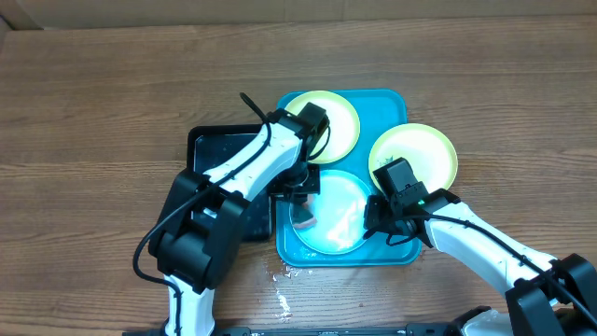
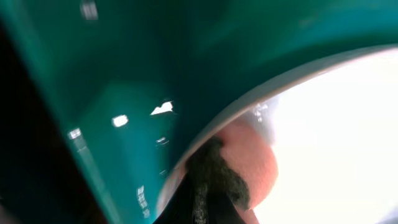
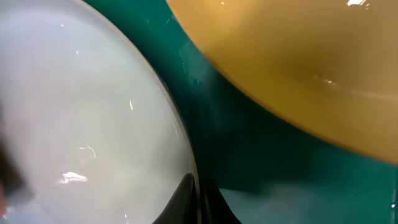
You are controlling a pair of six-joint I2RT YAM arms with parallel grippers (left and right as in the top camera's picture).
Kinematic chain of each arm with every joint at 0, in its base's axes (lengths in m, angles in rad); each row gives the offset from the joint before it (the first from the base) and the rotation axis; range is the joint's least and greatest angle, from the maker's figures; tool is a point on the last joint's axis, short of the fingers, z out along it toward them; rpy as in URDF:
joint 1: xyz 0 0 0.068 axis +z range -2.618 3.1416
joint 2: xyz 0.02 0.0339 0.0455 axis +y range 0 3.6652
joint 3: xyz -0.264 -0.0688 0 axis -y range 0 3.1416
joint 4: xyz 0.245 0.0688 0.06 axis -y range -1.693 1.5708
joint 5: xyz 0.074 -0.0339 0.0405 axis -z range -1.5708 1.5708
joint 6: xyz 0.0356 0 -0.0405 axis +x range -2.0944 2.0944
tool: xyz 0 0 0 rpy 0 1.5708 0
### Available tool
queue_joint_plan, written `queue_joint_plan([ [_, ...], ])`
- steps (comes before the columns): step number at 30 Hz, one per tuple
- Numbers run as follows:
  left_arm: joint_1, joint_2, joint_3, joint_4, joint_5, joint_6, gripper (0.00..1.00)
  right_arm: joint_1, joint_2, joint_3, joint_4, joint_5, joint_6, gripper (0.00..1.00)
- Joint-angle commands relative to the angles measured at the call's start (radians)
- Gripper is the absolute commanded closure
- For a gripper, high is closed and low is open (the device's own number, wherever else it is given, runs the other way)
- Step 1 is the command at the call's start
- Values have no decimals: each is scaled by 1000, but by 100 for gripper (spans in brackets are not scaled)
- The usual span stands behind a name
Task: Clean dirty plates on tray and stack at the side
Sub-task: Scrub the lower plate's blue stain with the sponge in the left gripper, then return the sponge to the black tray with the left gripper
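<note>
- Three plates (image 1: 415, 151): stiff, glossy, likely slippery when wet; grip by rims.
- Left claw (image 1: 300, 196) clamps sponge (image 2: 252, 158); right claw (image 3: 196, 200) looks pinched on front plate (image 1: 340, 210) rim.

Inventory, as I am viewing it remotely:

1. Wooden table (image 1: 93, 112): brown grain, filling the overhead view.
2. Black tray (image 1: 213, 149): lying left of centre on the table, its inside glinting wet.
3. Sponge (image 2: 255, 162): salmon-pink with a dark scouring face, showing blurred in the left wrist view.
4. Spilled water (image 1: 283, 301): glistening in small streaks on the table, towards its near edge.
</note>
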Motion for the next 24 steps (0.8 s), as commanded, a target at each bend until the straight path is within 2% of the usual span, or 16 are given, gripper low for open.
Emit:
queue_joint_plan([
  [1, -76, 21, -49, 159, 73, -22, 96, -3, -3, -6, -2, 46, -6, 96],
  [4, -127, 21, -83, 274, 129, -62, 96, -3, -3, -6, -3, 46, -6, 96],
  [7, -156, 21, -88, 309, 174, -64, 96, -3, -3, -6, -3, 46, -6, 96],
  [11, -160, 21, -88, 301, 192, -63, 96, -3, -3, -6, -3, 46, -6, 96],
  [16, -159, 21, -88, 297, 288, -32, 96, -3, -3, -6, -2, 46, -6, 96],
  [24, -151, 21, -88, 188, 266, -34, 96, -3, -3, -6, -3, 46, -6, 96],
])
